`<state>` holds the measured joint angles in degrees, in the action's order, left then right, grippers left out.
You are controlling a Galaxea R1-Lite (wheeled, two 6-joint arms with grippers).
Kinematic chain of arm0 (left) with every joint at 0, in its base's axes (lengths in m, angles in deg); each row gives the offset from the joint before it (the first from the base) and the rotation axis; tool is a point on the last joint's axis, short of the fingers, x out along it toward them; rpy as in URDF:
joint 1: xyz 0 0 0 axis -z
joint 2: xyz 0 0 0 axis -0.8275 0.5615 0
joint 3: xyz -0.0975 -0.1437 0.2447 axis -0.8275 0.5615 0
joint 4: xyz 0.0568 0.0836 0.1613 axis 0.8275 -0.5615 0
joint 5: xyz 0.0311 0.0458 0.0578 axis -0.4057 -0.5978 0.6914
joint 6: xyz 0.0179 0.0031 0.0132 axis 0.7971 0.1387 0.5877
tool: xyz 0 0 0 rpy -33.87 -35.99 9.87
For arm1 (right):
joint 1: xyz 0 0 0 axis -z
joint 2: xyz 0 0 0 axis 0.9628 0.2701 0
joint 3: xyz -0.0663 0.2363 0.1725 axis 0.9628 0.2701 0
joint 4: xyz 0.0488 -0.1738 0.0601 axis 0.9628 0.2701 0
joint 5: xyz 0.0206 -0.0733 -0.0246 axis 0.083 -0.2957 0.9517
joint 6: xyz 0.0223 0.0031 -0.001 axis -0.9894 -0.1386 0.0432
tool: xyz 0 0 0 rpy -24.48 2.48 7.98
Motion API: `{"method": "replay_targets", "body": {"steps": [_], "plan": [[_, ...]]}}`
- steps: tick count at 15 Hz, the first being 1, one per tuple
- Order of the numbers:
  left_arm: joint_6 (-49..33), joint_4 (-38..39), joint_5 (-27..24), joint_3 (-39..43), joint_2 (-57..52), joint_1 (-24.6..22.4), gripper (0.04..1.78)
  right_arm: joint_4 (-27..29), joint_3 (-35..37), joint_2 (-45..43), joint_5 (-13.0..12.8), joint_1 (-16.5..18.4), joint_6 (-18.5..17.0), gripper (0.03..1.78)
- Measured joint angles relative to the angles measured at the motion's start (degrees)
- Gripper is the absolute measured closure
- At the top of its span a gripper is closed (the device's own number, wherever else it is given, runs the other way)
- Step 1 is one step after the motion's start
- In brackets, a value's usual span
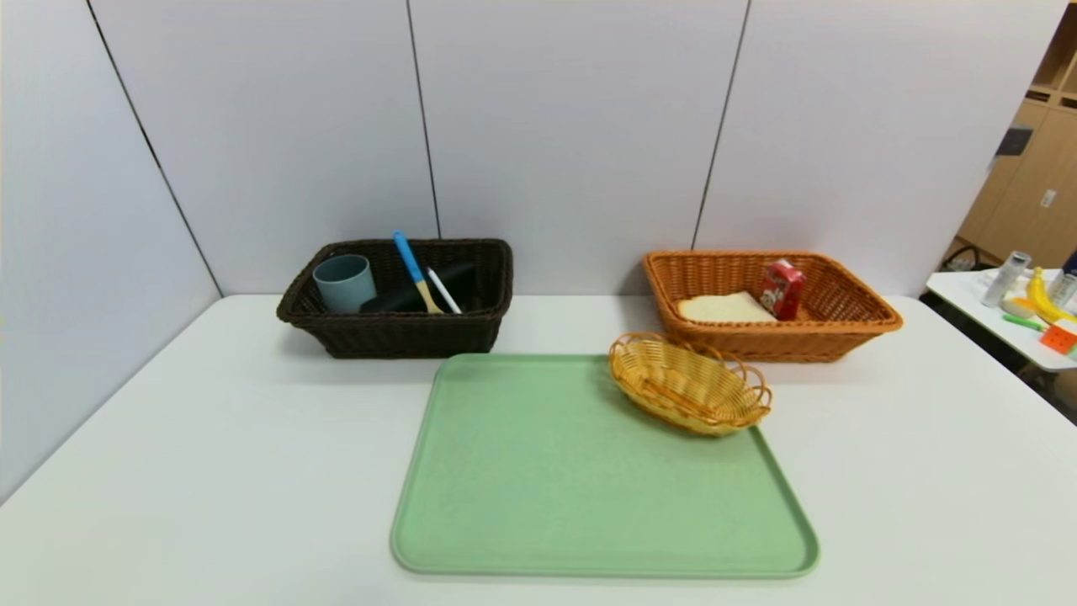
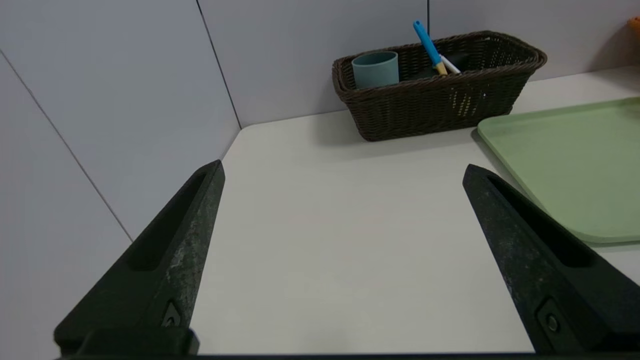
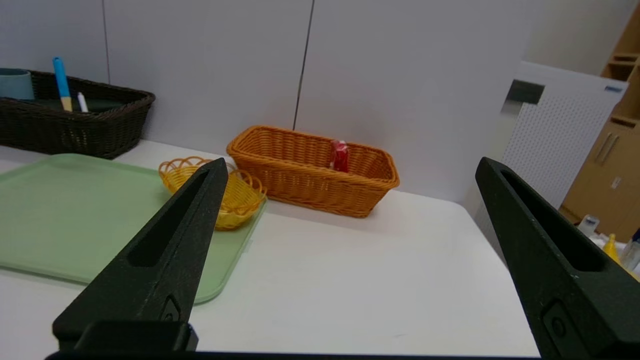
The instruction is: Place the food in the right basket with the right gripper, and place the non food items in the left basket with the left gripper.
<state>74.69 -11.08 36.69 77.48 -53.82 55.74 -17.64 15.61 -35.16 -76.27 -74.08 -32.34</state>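
Neither arm shows in the head view; each wrist view shows its own end effector well above the white tabletop. The left end effector has its jaws spread wide and empty, facing the dark brown left basket. The right end effector is likewise wide and empty, facing the orange-tan right basket. The left basket holds a grey-blue cup, a black case, a white pen and a blue-handled spoon leaning upright. The right basket holds a pale bread slice lying flat and a red drink carton standing beside it. A small yellow oval basket sits on the far right corner of the green tray.
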Motion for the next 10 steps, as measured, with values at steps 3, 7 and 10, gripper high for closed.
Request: {"method": "replay_targets", "body": {"steps": [3, 7, 10], "plan": [[0.0, 3.0, 0.1, 4.2, -0.7, 0.1, 0.13, -6.9, 8.5, 0.0, -0.2, 0.0, 1.3, 0.1], [-0.7, 4.4, 0.9, 10.7, -0.9, 0.1, 0.13, -3.2, 14.1, 0.0, -0.1, 0.0, 0.1, 0.1], [-0.9, 2.5, -1.6, 11.5, -0.9, 0.1, 0.13, 1.4, 14.5, 0.0, -2.1, 0.0, 0.3, 0.1]]}}
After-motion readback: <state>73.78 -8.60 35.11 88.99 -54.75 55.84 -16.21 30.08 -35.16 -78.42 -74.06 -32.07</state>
